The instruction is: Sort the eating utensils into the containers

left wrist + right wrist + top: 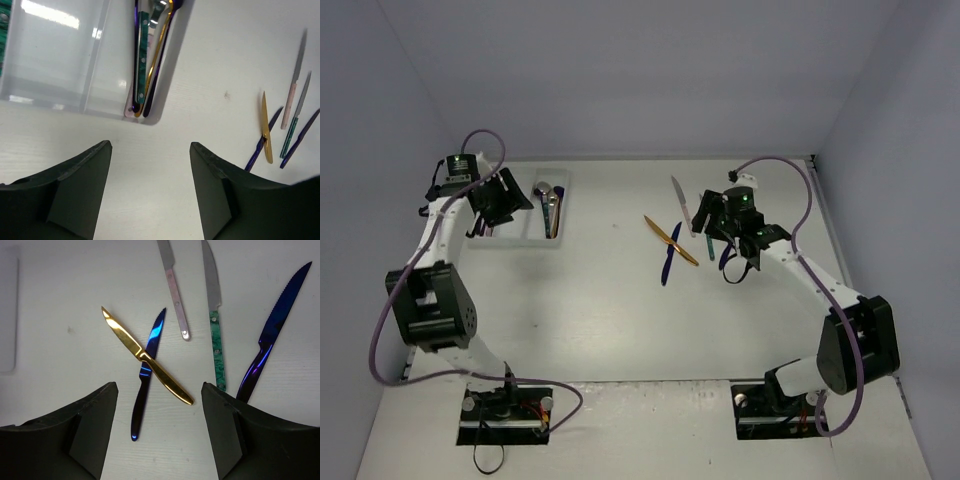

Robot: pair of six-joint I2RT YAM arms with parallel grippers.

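five knives loose on the table, both claws spread and empty

right gripper hangs over the loose knives with its jaws wide and nothing between them. the gold knife lies across a dark blue knife. a pink-handled knife, a teal-handled knife and a second blue knife lie just beside them. closing at the crossing would likely pinch both blades or flick the lower one aside, and the flat, slick handles could skid out of the fingers. left gripper, also wide and empty, sits at the near end of the white tray, where sorted utensils fill the right compartment. a low move there could nudge the tray's rim.
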